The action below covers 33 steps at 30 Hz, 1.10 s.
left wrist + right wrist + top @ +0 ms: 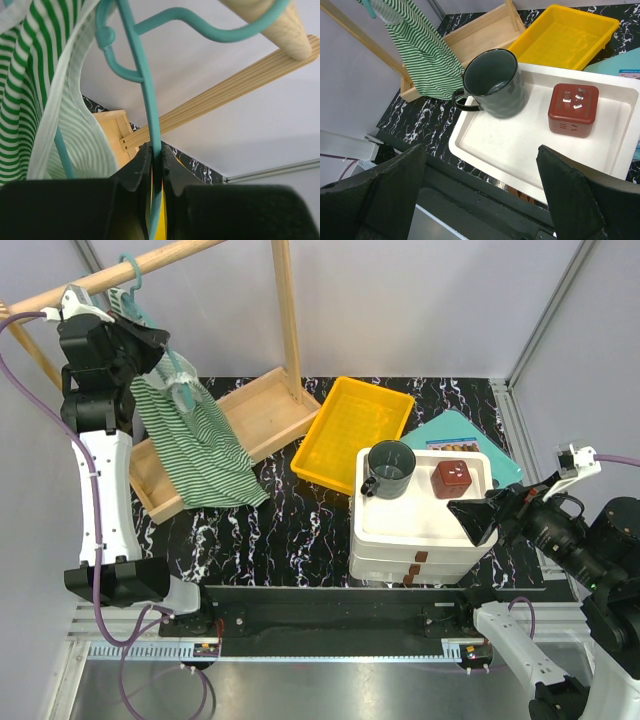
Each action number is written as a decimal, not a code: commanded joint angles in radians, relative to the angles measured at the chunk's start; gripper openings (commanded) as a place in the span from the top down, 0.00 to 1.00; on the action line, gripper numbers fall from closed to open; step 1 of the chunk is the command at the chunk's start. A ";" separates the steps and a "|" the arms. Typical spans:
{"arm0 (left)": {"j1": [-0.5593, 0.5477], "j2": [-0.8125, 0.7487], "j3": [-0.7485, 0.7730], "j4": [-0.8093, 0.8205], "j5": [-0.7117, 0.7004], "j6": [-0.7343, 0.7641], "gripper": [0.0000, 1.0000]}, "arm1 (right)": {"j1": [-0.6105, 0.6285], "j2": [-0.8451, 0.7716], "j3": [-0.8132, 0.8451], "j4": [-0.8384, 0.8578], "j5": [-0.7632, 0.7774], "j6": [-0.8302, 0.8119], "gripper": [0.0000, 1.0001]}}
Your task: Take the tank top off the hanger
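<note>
The green-and-white striped tank top (195, 440) hangs on the teal hanger (132, 285), whose hook sits over the wooden rack pole (150, 262). My left gripper (163, 341) is up at the hanger's shoulder. In the left wrist view its jaws (156, 152) are shut on a thin teal bar of the hanger (149, 95), with the tank top (22, 75) draped just to the left. My right gripper (478, 520) hovers wide open and holds nothing, high at the right over the white drawer unit. The right wrist view catches the tank top (427, 55) far off.
A shallow wooden tray (262, 412) lies under the rack, with a yellow tray (350, 430) beside it. The white drawer unit's top (420, 515) carries a dark green mug (390, 467) and a red box (452, 478). The rack's wooden upright (288, 310) stands behind.
</note>
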 commanded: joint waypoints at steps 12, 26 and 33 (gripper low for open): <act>0.004 -0.064 0.110 0.045 0.113 -0.059 1.00 | -0.006 0.009 0.027 0.018 -0.038 0.004 0.00; 0.004 -0.162 0.114 -0.059 0.222 -0.113 1.00 | -0.006 0.027 0.014 0.031 -0.064 0.010 0.00; 0.006 -0.312 0.023 -0.070 0.339 -0.119 1.00 | -0.006 0.058 0.007 0.049 -0.080 -0.009 0.00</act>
